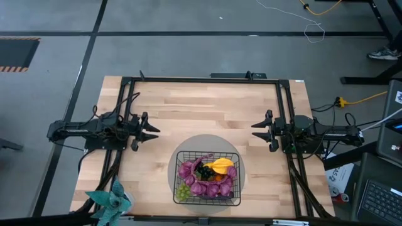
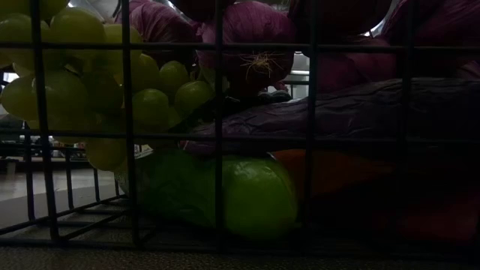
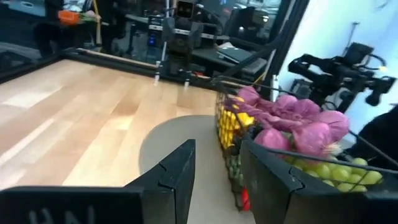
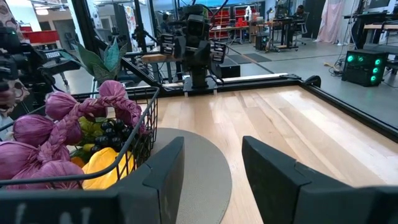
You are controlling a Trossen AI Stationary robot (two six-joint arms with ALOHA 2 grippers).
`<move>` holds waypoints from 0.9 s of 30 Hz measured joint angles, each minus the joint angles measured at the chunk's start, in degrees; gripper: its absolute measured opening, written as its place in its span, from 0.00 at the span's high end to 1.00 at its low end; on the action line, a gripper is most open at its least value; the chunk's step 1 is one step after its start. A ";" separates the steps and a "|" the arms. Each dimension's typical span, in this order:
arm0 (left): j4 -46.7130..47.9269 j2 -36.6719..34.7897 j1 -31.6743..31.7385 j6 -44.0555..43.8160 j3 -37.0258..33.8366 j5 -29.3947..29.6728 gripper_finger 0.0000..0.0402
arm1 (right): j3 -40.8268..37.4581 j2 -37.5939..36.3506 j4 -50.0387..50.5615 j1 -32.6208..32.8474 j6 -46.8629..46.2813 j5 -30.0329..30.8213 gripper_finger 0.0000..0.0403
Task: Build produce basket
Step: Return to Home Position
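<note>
Sitting on a round grey mat (image 1: 207, 139), the black wire-mesh basket (image 1: 207, 152) brims with purple garlic bulbs (image 1: 188, 171), green grapes (image 1: 183, 192) and yellow fruit (image 1: 221, 165). My left gripper (image 1: 154, 132) and right gripper (image 1: 254, 130) flank it, well clear, jaws parted and empty.

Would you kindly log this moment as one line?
black wire-mesh basket on round grey mat, holding purple garlic, green grapes | left gripper open, left of mat | right gripper open, right of mat
</note>
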State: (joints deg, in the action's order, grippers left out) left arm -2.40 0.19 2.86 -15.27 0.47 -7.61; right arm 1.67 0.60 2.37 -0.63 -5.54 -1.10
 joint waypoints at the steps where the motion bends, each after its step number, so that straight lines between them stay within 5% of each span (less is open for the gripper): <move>1: 0.08 0.13 0.10 0.19 0.00 0.32 0.70 | 0.00 0.02 0.00 -0.01 -0.02 0.02 0.59; 27: -0.80 0.17 0.12 3.43 -0.02 0.98 0.70 | 0.00 0.02 0.00 -0.01 0.00 0.02 0.59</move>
State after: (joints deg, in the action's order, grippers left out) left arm -3.20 0.36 2.98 -11.84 0.45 -6.63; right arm 1.67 0.62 2.37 -0.64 -5.54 -1.08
